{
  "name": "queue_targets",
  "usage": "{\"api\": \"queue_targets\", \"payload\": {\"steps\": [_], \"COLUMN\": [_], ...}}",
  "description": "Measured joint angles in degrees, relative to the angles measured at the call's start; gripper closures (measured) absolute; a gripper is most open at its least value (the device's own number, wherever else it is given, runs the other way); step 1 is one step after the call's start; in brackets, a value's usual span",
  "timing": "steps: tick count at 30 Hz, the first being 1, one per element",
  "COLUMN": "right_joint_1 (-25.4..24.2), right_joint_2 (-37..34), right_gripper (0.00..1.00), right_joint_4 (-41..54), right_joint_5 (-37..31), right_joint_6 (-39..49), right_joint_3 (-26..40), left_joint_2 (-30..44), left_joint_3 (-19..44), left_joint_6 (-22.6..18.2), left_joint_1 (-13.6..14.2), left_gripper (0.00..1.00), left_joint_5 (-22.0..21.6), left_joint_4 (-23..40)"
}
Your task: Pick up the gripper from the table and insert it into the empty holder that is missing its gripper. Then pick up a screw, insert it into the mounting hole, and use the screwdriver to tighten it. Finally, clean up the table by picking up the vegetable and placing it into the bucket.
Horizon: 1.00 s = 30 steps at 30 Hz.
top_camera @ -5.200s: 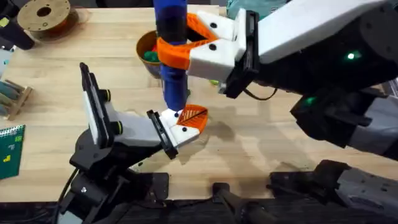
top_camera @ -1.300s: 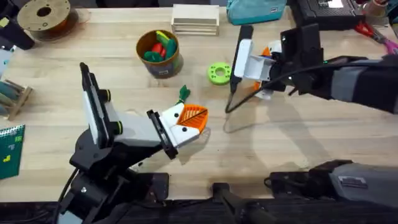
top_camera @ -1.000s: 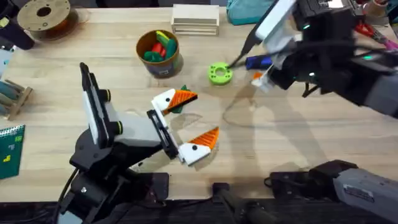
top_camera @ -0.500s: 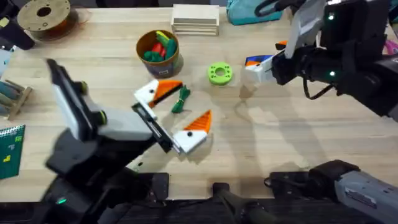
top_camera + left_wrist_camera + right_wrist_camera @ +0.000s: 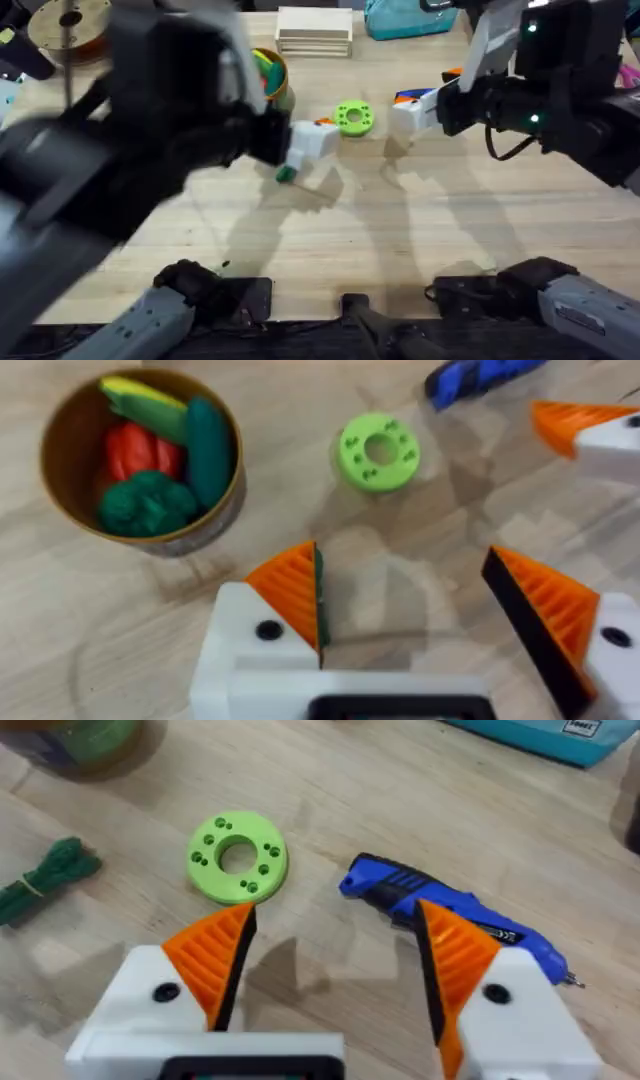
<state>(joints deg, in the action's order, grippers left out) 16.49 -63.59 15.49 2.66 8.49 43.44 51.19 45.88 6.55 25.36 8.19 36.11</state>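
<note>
A green leafy vegetable point(image 5: 285, 173) point(image 5: 45, 880) lies on the wooden table, in front of the brown bucket point(image 5: 272, 72) point(image 5: 225, 500), which holds several toy vegetables. My left gripper point(image 5: 318, 135) point(image 5: 415, 610) hovers open between the bucket and a green ring with holes point(image 5: 352, 117) point(image 5: 380, 452) point(image 5: 238, 857), with nothing between its orange pads. The blue screwdriver point(image 5: 412, 97) point(image 5: 480, 375) point(image 5: 450, 915) lies on the table right of the ring. My right gripper point(image 5: 430, 93) point(image 5: 335, 960) stands open above it, not holding it. I cannot make out a loose gripper part, a holder or a screw.
The left arm rises close under the overhead camera and covers the table's left half. A stack of wooden blocks point(image 5: 313, 25) and a teal case point(image 5: 410, 15) sit at the back edge, and a filament spool point(image 5: 70, 25) at the back left. Bare table lies at the front middle.
The left arm has risen and swung toward the bucket and ring, its gripper staying open. The vegetable lies where it was. The right gripper has stayed open over the screwdriver.
</note>
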Motion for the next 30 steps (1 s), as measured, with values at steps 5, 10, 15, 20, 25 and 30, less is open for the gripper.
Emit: {"api": "queue_targets", "payload": {"steps": [5,10,15,20,25,30], "right_joint_1": [0.00,0.00,0.00,0.00,0.00,0.00], "right_joint_2": [0.00,0.00,0.00,0.00,0.00,0.00], "right_gripper": [0.082,0.082,0.082,0.082,0.080,0.081], "right_joint_4": [0.00,0.00,0.00,0.00,0.00,0.00], "right_joint_5": [0.00,0.00,0.00,0.02,0.01,0.02], "right_joint_6": [-0.20,-0.87,-1.23,-1.25,-1.25,-1.26], "right_joint_3": [0.00,0.00,0.00,0.00,0.00,0.00], "left_joint_2": [13.29,22.02,26.70,30.29,34.50,35.70], "left_joint_3": [3.09,3.09,3.09,3.09,3.09,3.14], "left_joint_6": [0.00,0.11,2.23,3.15,3.39,3.74], "left_joint_1": [0.00,0.00,0.05,1.27,2.72,2.99], "left_gripper": [0.014,0.014,0.014,0.014,0.013,0.289], "left_joint_5": [0.03,-0.11,-0.42,-2.72,-3.97,-5.06], "left_joint_4": [4.12,4.87,4.38,3.75,3.12,2.88]}}
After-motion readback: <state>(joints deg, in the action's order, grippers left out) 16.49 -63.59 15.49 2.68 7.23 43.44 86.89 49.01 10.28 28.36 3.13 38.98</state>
